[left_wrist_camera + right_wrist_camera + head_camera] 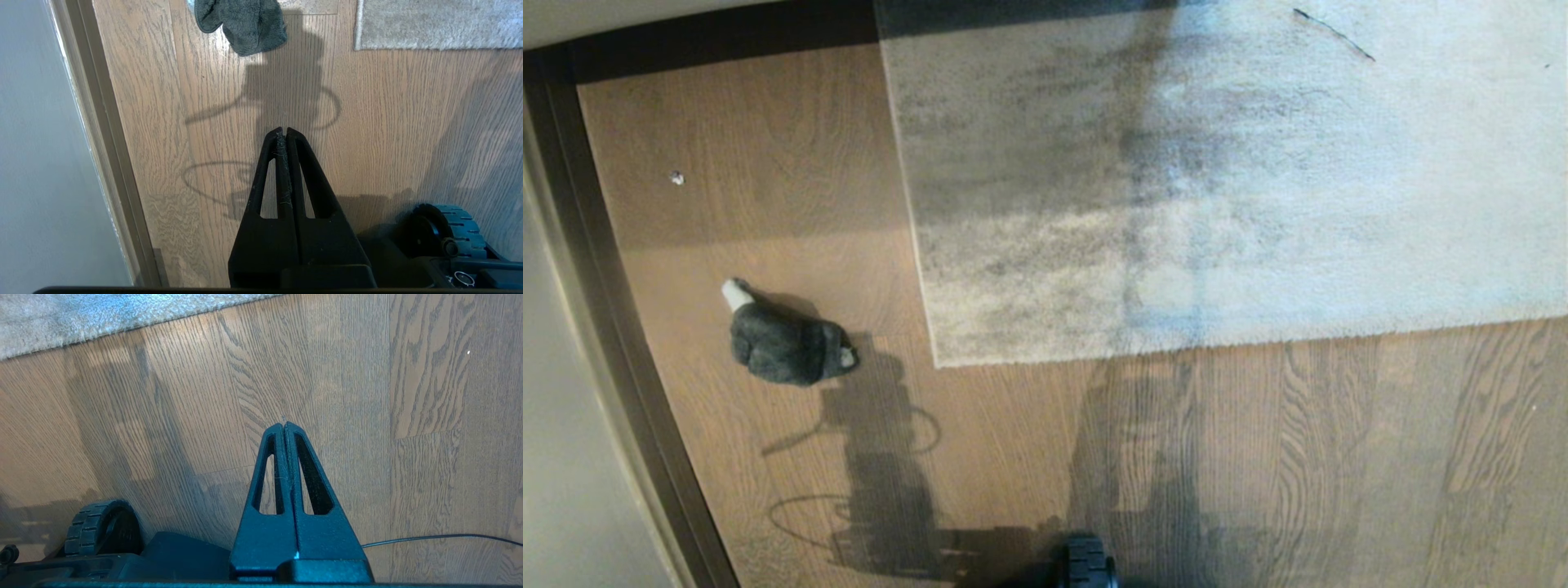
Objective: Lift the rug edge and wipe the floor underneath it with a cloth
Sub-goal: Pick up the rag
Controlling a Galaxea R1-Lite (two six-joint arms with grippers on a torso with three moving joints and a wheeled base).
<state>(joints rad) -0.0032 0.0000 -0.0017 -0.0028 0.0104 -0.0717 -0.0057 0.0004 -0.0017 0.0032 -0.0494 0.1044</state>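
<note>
A mottled grey rug lies flat on the wood-grain floor, its near edge and left corner in the head view. The dark fuzzy cloth lies bunched on the floor left of that corner, with a white tag at one end. Neither arm shows in the head view. In the left wrist view my left gripper hangs shut and empty above bare floor, the cloth and rug corner well beyond it. My right gripper is shut and empty over the floor, short of the rug edge.
A dark skirting strip and pale wall border the floor on the left. A wheel of my base shows at the bottom edge. A thin cable lies on the floor near the right arm. A small white speck sits far left.
</note>
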